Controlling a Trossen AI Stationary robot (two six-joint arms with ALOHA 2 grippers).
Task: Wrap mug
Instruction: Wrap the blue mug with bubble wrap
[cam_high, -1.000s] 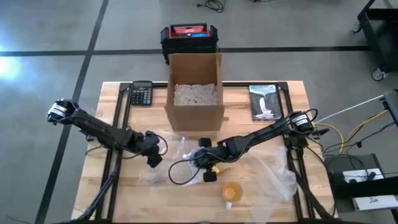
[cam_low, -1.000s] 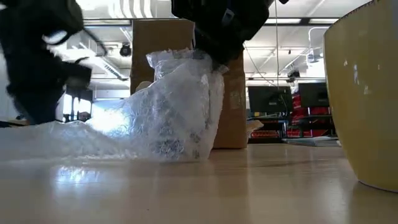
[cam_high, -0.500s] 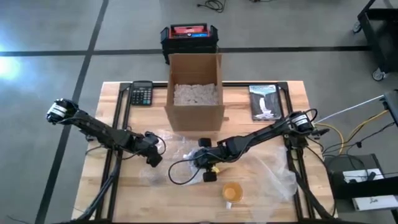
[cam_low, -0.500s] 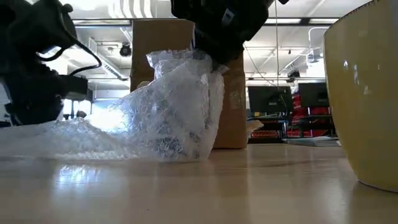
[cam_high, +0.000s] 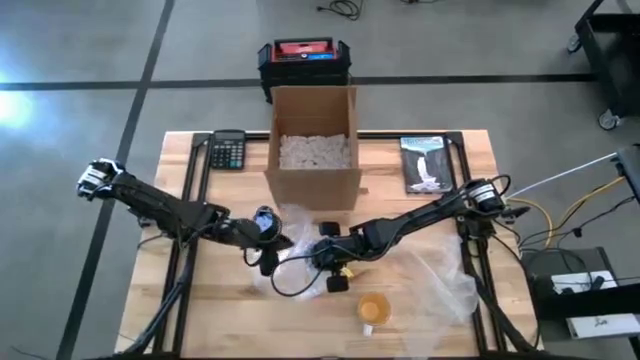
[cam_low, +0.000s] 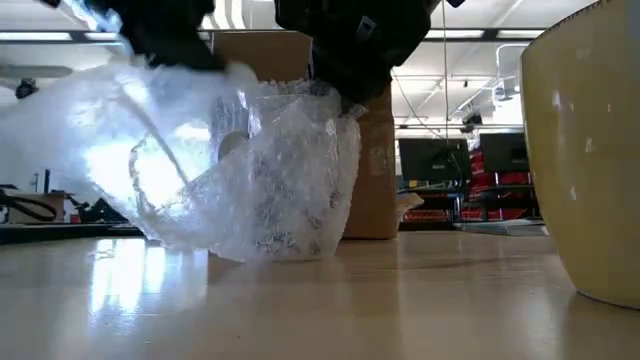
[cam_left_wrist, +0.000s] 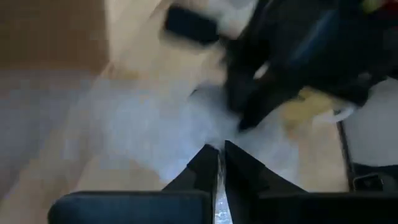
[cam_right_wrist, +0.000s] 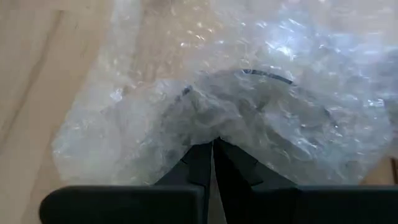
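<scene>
Mug (cam_high: 373, 309): a yellow one, standing upright on the wooden table (cam_high: 420, 320) near its front edge, right of centre, bare and apart from both grippers. In the low view it fills the right edge of the picture (cam_low: 590, 150), close to the camera.

Just behind it and to its left lies the clear bubble wrap (cam_high: 290, 245), a crumpled sheet between the mug and the cardboard box. In the low view the sheet (cam_low: 250, 170) is lifted off the table on its left side and sags down to touch the wood near the middle.

The right gripper (cam_high: 325, 258) sits at the sheet's right part, just behind the mug; its wrist view shows the two dark fingers (cam_right_wrist: 200, 163) pressed together with bubble wrap (cam_right_wrist: 249, 106) pinched at their tips. The left gripper (cam_high: 268, 240) is at the sheet's left part, close to the right one; its fingers (cam_left_wrist: 205, 169) are nearly closed on a thin edge of the wrap (cam_left_wrist: 143, 124).

A second loose piece of clear plastic (cam_high: 440, 280) lies right of the mug. Behind, the open cardboard box (cam_high: 312, 150) holds pale packing filler. A calculator (cam_high: 227, 151) lies at the table's back left, a booklet (cam_high: 424, 163) at its back right.
</scene>
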